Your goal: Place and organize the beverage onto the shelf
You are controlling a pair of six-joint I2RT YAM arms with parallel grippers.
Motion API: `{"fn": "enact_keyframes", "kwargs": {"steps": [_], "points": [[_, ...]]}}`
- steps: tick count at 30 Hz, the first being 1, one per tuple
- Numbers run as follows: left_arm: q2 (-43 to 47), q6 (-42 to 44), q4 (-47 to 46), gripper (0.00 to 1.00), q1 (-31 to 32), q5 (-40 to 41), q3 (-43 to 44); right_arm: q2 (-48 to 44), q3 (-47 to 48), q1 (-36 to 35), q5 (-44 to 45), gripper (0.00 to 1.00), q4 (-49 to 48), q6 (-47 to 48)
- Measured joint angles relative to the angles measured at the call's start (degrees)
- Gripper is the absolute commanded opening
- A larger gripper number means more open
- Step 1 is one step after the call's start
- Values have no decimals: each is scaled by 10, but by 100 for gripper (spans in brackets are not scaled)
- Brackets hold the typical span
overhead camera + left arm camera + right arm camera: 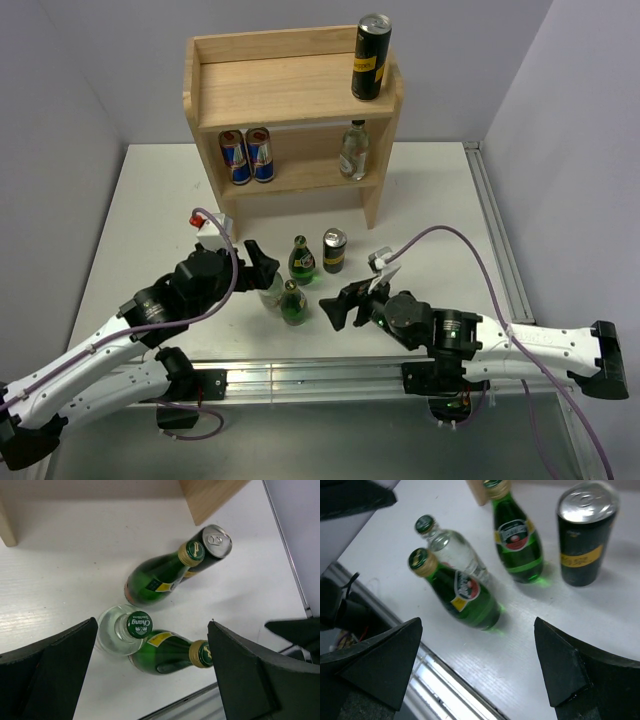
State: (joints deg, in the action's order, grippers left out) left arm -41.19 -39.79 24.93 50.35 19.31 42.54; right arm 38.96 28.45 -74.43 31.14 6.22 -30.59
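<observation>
**Where the Drinks Are Standing**

A can is sitting at the right end of the top board of the shelf. Below, two cans are standing left, a bottle right. Before the shelf, a second bottle is standing just left of another can. Nearer, a third bottle is standing just right of a fourth bottle.

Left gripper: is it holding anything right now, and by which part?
Nothing is held: the left gripper is wide open, with the clear bottle standing beyond its fingertips.
</observation>
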Motion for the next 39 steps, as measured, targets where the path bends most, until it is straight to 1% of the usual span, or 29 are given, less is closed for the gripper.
{"fn": "enact_keyframes", "kwargs": {"steps": [2, 5, 7, 9, 13, 17, 22, 27, 36, 39], "points": [[-5, -4, -2, 99, 9, 28, 0, 10, -3, -19, -5, 100, -12, 0], [-4, -5, -6, 99, 13, 60, 0, 56, -6, -58, -3, 100, -33, -3], [-4, -4, -5, 99, 13, 76, 0, 106, -7, -87, 0, 100, -51, -12], [-10, -3, 1, 99, 13, 86, 6, 157, -9, -102, -2, 100, -69, -20], [-21, 3, 14, 99, 13, 96, 33, 257, -19, -106, -4, 100, -118, -37], [-10, 20, 31, 99, 14, 103, 55, 348, -18, -106, 0, 100, -168, -42], [-1, 42, 57, 99, 14, 113, 82, 448, 19, -107, 29, 100, -208, -34], [8, 52, 76, 99, 14, 114, 82, 503, 65, -107, 65, 100, -243, -15], [33, 60, 77, 99, 14, 112, 78, 559, 101, -102, 133, 100, -265, -3], [30, 55, 67, 99, 14, 91, 63, 565, 104, -98, 144, 100, -266, -2]]}}
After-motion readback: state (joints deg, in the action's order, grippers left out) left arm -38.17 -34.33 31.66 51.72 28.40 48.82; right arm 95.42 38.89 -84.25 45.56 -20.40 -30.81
